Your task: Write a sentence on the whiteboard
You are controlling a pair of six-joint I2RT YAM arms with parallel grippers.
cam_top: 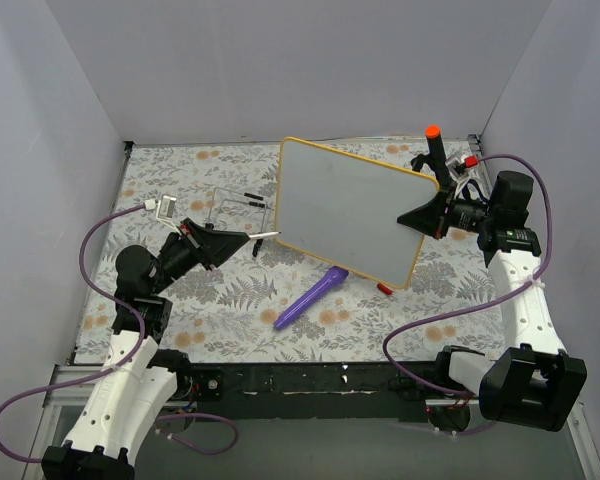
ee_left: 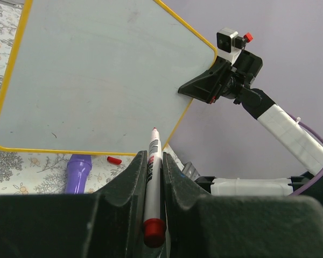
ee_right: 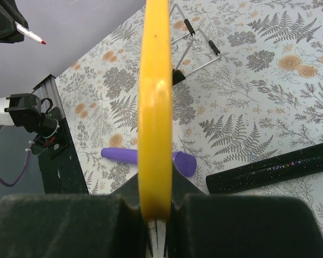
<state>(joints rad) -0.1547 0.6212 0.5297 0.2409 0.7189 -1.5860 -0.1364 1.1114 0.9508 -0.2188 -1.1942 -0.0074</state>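
The whiteboard [cam_top: 350,205], white with a yellow frame, stands tilted up off the floral table. My right gripper [cam_top: 425,215] is shut on its right edge; in the right wrist view the frame [ee_right: 155,107] runs edge-on between the jaws of that gripper [ee_right: 156,199]. My left gripper [cam_top: 242,240] is shut on a white marker with a red end [ee_left: 152,177], whose tip is just off the board's lower left edge. The board face [ee_left: 97,75] is blank; no sentence shows on it.
A purple tube [cam_top: 315,297] and a small red cap [cam_top: 384,288] lie below the board. A wire stand [cam_top: 242,205] sits left of it. A black tube with an orange end [cam_top: 433,145] is at the back right. Walls enclose the table.
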